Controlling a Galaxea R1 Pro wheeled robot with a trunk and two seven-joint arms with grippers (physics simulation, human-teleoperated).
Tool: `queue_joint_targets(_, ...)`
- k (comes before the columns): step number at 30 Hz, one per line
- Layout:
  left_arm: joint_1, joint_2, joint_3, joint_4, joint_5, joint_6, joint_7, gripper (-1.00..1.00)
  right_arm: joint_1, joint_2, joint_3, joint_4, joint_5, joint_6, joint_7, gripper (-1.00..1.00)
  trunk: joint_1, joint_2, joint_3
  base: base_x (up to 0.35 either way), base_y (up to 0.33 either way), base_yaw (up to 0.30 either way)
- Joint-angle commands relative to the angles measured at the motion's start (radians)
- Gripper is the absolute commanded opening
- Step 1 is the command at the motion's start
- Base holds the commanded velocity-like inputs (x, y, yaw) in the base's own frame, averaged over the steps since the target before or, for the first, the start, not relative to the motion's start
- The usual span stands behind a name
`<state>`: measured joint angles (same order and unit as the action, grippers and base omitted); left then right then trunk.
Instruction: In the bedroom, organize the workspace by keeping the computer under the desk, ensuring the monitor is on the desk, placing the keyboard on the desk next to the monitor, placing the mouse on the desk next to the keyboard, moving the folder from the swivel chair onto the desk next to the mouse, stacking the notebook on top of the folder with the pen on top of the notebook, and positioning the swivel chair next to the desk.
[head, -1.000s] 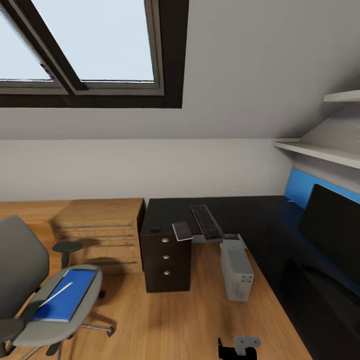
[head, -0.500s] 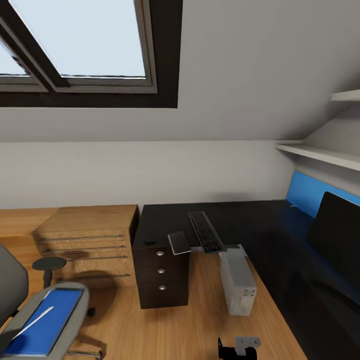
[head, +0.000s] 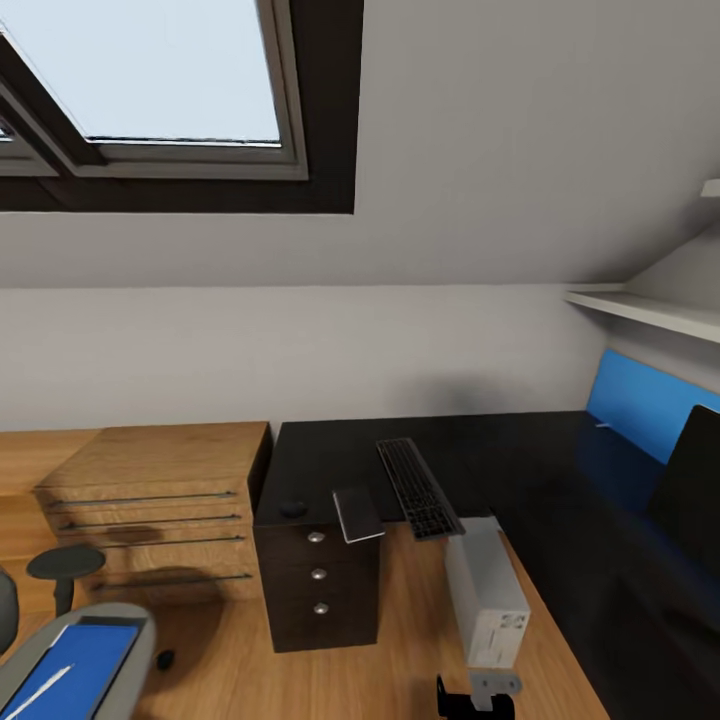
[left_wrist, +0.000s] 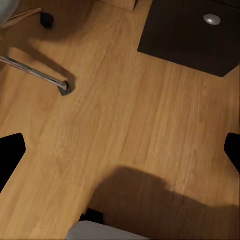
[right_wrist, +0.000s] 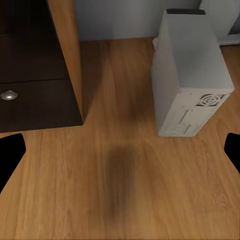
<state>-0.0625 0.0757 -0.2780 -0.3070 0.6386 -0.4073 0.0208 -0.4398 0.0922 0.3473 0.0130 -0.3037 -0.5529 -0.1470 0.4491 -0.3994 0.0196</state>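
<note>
Both end effectors gape wide, empty, over wood floor (computer (right_wrist: 192, 75) stands beside the desk (head: 480, 460)).

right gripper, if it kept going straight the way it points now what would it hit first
Most likely the bare wooden floor: the right wrist view looks down onto it between the spread fingertips. The computer and the drawers lie off to either side of that line, though depth is hard to judge.

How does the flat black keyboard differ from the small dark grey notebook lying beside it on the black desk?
The flat black keyboard is longer and narrower than the small dark grey notebook. The keyboard is black with rows of keys; the notebook is plain, lighter grey. Both lie flat at the edge of the black desk, overhanging it slightly.
</note>
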Motion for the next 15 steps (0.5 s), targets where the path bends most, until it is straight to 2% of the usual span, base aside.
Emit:
queue_joint_targets(1, 0.0, 0.001, -0.009, 0.0, 0.009, -0.004, 0.002, 1.0, 0.0, 0.0, 0.009, 0.001, -0.005, -0.002, -0.005, 1.0, 0.001, -0.001, 0.0, 0.324, -0.01, 0.0)
queue_joint_targets(7, 0.0, 0.0, -0.009, 0.0, 0.008, -0.005, 0.002, 1.0, 0.0, 0.0, 0.009, 0.001, -0.005, -0.002, -0.005, 1.0, 0.001, -0.001, 0.0, 0.235, -0.128, 0.0)
queue_joint_targets(15, 0.0, -0.001, -0.01, 0.0, 0.006, -0.007, 0.002, 1.0, 0.0, 0.003, 0.01, 0.001, -0.005, -0.002, -0.005, 1.0, 0.001, -0.001, 0.0, 0.055, -0.058, 0.01)
